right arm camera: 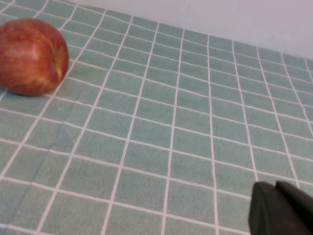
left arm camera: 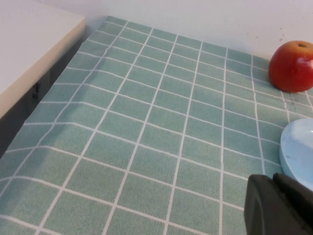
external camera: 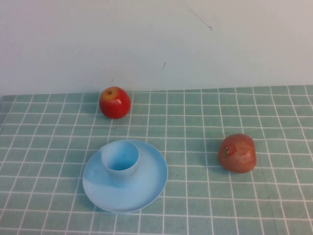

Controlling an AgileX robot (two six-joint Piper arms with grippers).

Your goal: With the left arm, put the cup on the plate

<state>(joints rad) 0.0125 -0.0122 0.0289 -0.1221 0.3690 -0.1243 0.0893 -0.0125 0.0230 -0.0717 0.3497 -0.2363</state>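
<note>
Cup (external camera: 120, 163): stood upright on the plate (external camera: 151, 182).
Left gripper (left arm camera: 279, 205): seen only in its wrist view, beside the plate rim; fingers cannot be told.
Right gripper (right arm camera: 281, 209): parked well apart; likewise.

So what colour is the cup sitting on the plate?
Light blue, matching the plate; the cup shows best in the high view.

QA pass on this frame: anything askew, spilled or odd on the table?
Nothing stands out. The cup stands upright on the plate, left of its centre. Two apples sit apart on the cloth. Only a black corner of each tool shows: left tool, right tool.
</note>
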